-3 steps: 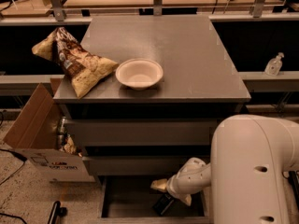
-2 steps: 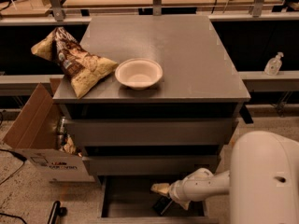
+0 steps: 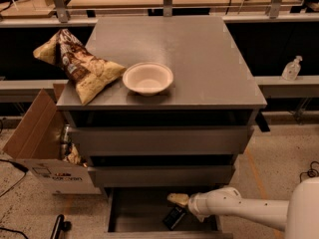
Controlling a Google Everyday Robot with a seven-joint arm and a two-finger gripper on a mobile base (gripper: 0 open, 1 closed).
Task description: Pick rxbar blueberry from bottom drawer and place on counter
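Left, a box [image 3: 31,142] holds things hard to make out; a chip bag [image 3: 79,66] and bowl [image 3: 148,77] sit on the counter [image 3: 199,54]. The bottom drawer [image 3: 135,211] stands out (front cut off), the rxbar [image 3: 174,217] dark on its floor at right. The gripper [image 3: 178,200] hangs just over it; its spread I cannot tell.

Counter [image 3: 199,59] and bottom drawer [image 3: 132,210] are read as matt grey metal, with the drawer floor darker. Rxbar blueberry [image 3: 174,217] is wrapped in dark film; chip bag [image 3: 79,69] is crinkled, bowl [image 3: 148,77] smooth matt white, box [image 3: 30,133] plain cardboard. Hand [image 3: 178,199], held over the bottom drawer just above the bar, is tan-tipped on smooth white plastic.
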